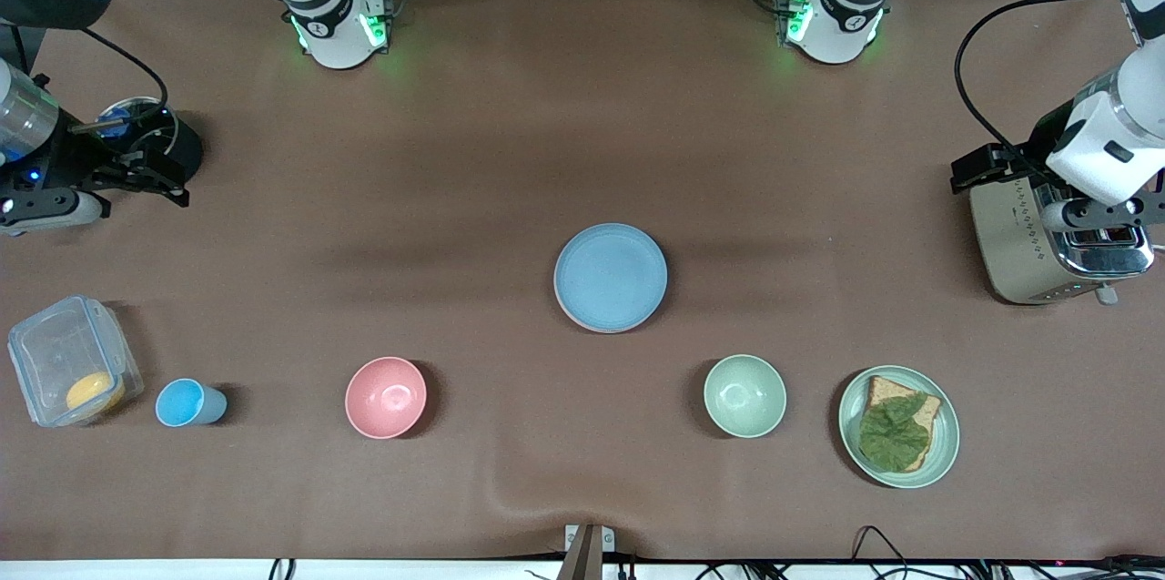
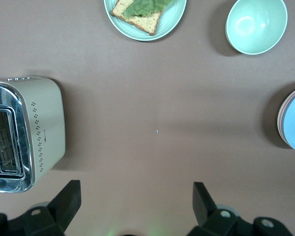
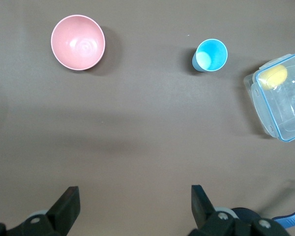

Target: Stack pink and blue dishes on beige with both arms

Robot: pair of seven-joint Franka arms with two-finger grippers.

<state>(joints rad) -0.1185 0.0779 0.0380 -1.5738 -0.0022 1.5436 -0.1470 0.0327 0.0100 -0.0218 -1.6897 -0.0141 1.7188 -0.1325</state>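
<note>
The blue dish (image 1: pixel 610 275) lies in the middle of the table on top of a pile. The rim of the pink dish (image 2: pixel 280 118) peeks out from under it. The beige dish is hidden. My left gripper (image 2: pixel 136 196) hangs open and empty over the toaster at the left arm's end of the table, also seen in the front view (image 1: pixel 1129 211). Over the right arm's end, my right gripper (image 3: pixel 135 196) is open and empty too, beside a black cup, and shows in the front view (image 1: pixel 150 178). Both are well away from the pile.
Along the table's side nearer the front camera stand a clear lidded box (image 1: pixel 73 360), a small blue cup (image 1: pixel 187 402), a pink bowl (image 1: pixel 386 397), a green bowl (image 1: pixel 744 395) and a green plate with bread and a leaf (image 1: pixel 899 425). A toaster (image 1: pixel 1028 243) and a black cup (image 1: pixel 146 129) flank the table.
</note>
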